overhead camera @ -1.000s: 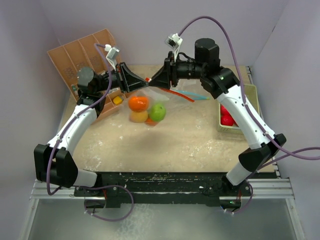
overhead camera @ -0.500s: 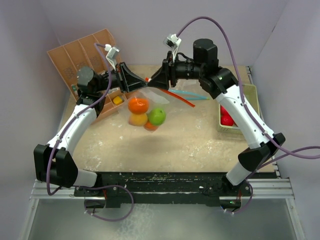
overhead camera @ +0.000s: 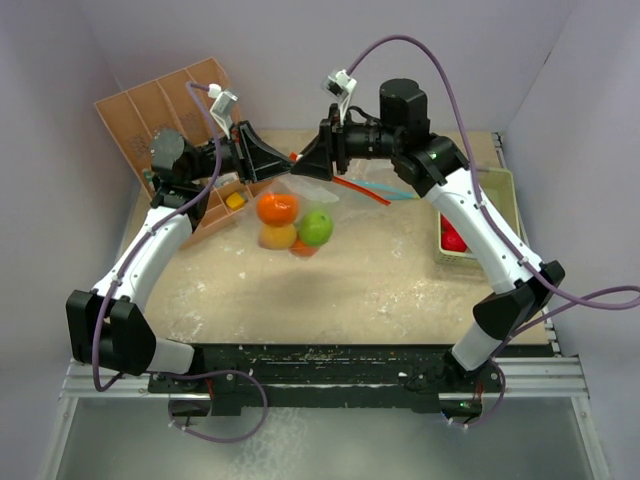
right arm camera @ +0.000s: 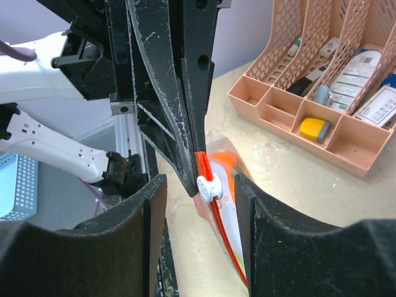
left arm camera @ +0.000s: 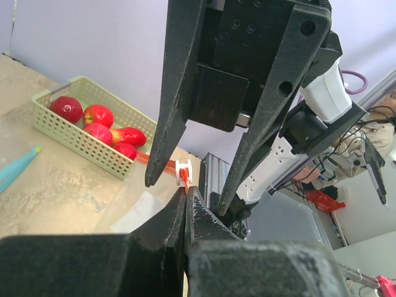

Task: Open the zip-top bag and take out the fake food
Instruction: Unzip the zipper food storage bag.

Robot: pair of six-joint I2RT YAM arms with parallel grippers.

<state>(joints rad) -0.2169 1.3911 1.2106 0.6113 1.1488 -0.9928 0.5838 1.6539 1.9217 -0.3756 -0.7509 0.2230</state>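
Pale lilac walls (overhead camera: 300,50) enclose sandy, scuffed tabletop (overhead camera: 380,290); even light.

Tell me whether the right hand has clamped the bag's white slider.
No, the right hand is open, its fingers standing apart on either side of the white slider without touching it.

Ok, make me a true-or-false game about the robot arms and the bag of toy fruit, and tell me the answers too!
1. The left gripper is pinching the bag's orange zip strip. True.
2. The right gripper is squeezed tight shut. False: its jaws stand apart, one on each side of the white slider.
3. There is a green fruit inside the bag. True.
4. The pale green basket has nothing in it. False: several red fruits lie inside it.
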